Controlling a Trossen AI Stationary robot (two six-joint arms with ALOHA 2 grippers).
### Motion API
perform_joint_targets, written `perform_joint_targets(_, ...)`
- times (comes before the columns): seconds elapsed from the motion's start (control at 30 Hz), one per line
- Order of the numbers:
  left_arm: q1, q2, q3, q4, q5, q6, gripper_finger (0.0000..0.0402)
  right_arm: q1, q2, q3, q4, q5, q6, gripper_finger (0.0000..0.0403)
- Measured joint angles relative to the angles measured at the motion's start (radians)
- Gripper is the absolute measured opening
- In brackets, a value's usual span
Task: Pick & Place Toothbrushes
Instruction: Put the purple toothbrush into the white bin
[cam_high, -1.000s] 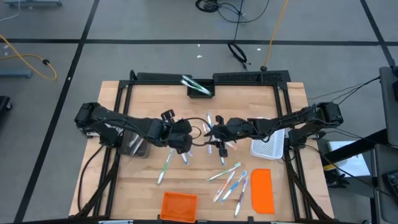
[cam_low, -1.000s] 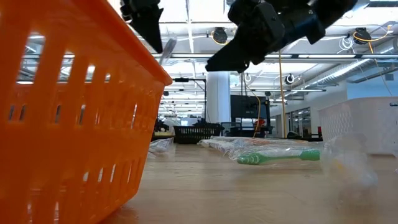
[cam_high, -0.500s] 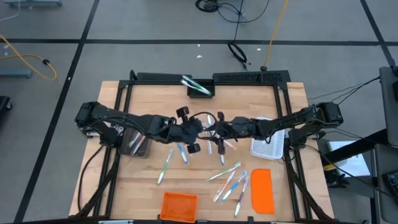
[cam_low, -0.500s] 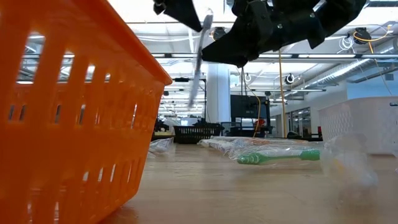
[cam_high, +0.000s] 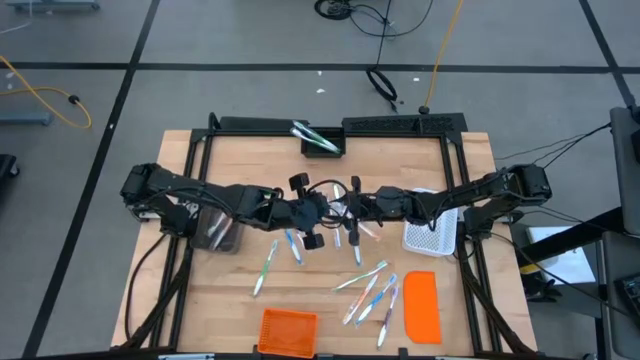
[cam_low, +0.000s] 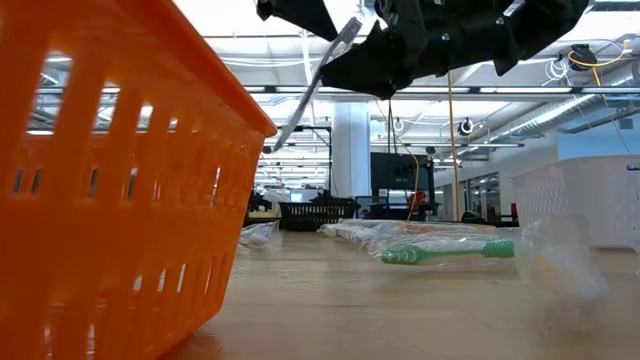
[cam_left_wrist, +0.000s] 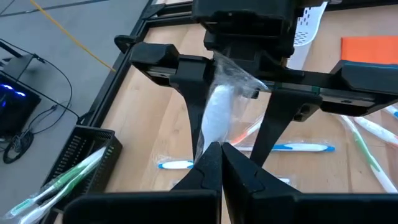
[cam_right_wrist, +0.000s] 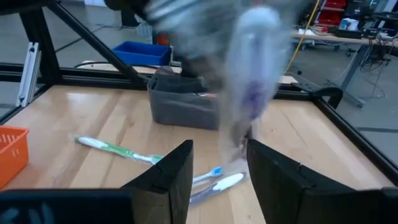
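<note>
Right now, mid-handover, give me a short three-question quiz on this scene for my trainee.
1. True or false: the left pincer is shut on a wrapped toothbrush held above the table.
2. Where is the orange lid? A) on the table beside the white mesh basket; B) inside the orange basket; C) in the left pincer.
3. How do the right pincer's fingers stand?
Key: 1 true. 2 A. 3 apart, one on each side of the toothbrush.
</note>
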Motion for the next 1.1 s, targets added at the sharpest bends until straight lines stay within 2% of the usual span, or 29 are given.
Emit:
perform_joint_targets(0.4, 0.000, 0.000, 0.000, 0.001, 0.002, 0.002, 0.0000, -0.005, 0.000, 0.000, 0.061, -0.001, -0.025, 0.0131)
perform_joint_targets(0.47, 0.000, 0.000, 0.000, 0.001, 0.001, 0.004, 0.0000, -0.006, 0.000, 0.000, 0.052, -0.001, -0.025, 0.0105)
perform_joint_targets(0.6, 0.000, 0.000, 0.000, 0.001, 0.001, 0.010, 0.0000, -0.006, 0.000, 0.000, 0.001, -0.001, -0.032, 0.0019)
perform_joint_targets(0.63, 0.000, 0.000, 0.000, 0.001, 0.001, 0.010, 0.0000, -0.006, 0.000, 0.000, -0.007, -0.001, -0.032, 0.0011)
perform_joint_targets(0.83, 0.000, 0.000, 0.000, -0.021, 0.000, 0.011, 0.0000, -0.007, 0.000, 0.000, -0.080, -0.002, -0.024, 0.0007)
perform_joint_targets(1.1, 0.000, 0.000, 0.000, -0.145, 0.000, -0.044, 0.0005, -0.007, -0.019, 0.000, -0.405, -0.008, 0.029, 0.0045)
